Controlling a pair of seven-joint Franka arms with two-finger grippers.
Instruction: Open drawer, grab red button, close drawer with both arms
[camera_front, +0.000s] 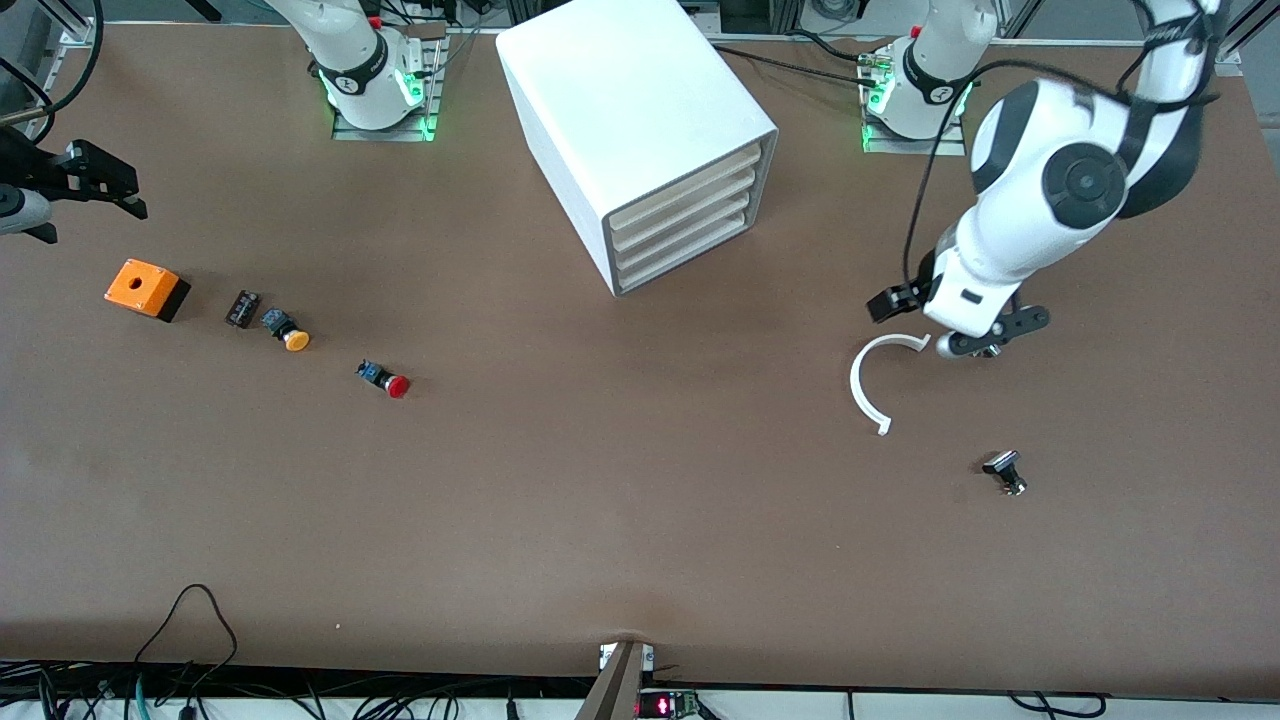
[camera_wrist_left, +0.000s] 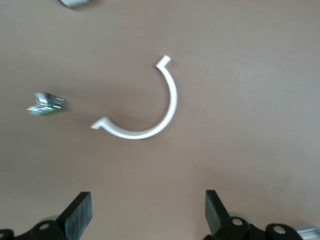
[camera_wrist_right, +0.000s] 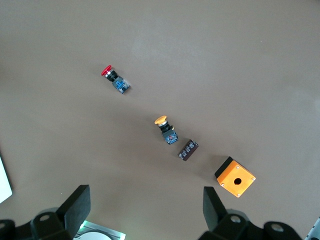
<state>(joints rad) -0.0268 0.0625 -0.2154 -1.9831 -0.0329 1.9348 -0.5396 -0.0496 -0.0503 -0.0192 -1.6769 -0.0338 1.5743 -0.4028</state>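
All four drawers of the white cabinet (camera_front: 640, 120) are shut, including the bottom drawer (camera_front: 685, 262), and the red-capped button (camera_front: 385, 380) is just lying on the table toward the right arm's end, nearer the front camera than the orange-capped button (camera_front: 285, 331) and orange box (camera_front: 146, 288). Left gripper (camera_front: 955, 325) hangs wide open and empty over a white curved clip (camera_front: 876, 380), and the right gripper (camera_front: 85, 185) is spread wide too, holding nothing, up over its end of the table.
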